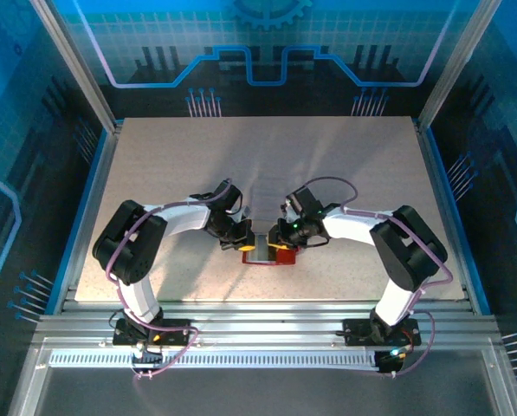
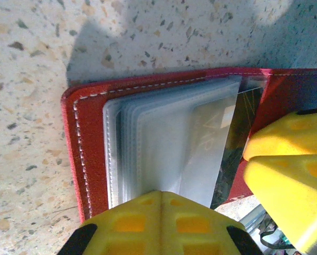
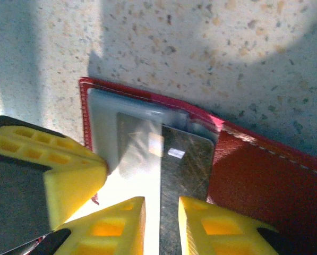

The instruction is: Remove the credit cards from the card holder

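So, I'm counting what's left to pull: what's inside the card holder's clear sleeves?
A dark card sticks partway out, between the fingers of the right gripper. The stacked, frosted sleeves hide whether more cards lie beneath.

Much bare counter is left at the back and at both sides, and a gripper can be moved there freely. The front middle is crowded: the card holder is hemmed in by the left gripper and the right gripper, which are set close together over it. The counter is closed in by walls at the back and sides
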`<control>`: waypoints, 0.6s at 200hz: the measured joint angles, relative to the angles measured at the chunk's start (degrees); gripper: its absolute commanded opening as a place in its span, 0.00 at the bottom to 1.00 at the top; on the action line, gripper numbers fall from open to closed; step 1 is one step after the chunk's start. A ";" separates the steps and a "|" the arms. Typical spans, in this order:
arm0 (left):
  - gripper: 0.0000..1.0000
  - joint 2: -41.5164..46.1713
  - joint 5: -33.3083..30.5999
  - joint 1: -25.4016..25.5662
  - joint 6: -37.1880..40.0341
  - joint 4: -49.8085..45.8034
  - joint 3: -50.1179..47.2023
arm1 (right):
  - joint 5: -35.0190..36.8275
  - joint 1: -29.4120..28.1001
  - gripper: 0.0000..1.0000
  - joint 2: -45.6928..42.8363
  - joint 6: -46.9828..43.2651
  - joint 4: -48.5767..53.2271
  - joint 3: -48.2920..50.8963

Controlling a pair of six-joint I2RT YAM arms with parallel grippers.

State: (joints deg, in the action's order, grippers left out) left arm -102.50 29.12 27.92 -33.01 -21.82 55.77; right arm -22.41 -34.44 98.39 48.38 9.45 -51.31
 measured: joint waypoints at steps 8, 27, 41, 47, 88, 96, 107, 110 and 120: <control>0.03 0.00 0.00 0.00 0.00 0.00 0.00 | -0.09 0.00 0.23 -0.70 0.02 -0.07 0.00; 0.03 0.13 -0.02 0.00 -0.02 -0.07 0.00 | -0.35 0.00 0.24 -2.29 0.00 -0.07 0.00; 0.03 0.52 -0.02 0.00 -0.04 -0.46 0.00 | -0.57 0.02 0.24 -3.19 0.00 -0.04 0.00; 0.03 0.81 -0.02 0.02 -0.07 -0.59 0.02 | -0.61 0.02 0.24 -3.58 -0.02 -0.02 0.00; 0.03 1.99 0.07 1.27 -1.16 -0.76 1.77 | -1.92 1.03 0.24 -5.18 -0.61 -0.22 1.92; 0.02 1.99 0.07 1.60 -1.40 -0.52 1.95 | -2.32 1.40 0.24 -5.16 -0.66 -0.59 2.99; 0.02 1.97 0.07 1.97 -1.55 -0.39 1.95 | -2.97 1.86 0.24 -5.16 -0.61 -0.79 4.26; 0.02 1.97 0.07 2.01 -1.55 -0.42 1.95 | -3.21 1.95 0.24 -5.16 -0.61 -0.92 4.57; 0.02 1.81 0.09 2.16 -1.55 -0.39 1.95 | -3.85 2.25 0.24 -5.11 -0.59 -1.09 5.31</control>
State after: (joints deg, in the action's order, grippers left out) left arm -100.68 29.21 30.09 -34.57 -22.22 57.71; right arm -26.26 -32.18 93.27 47.79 8.36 -46.00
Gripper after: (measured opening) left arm 0.040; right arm 0.237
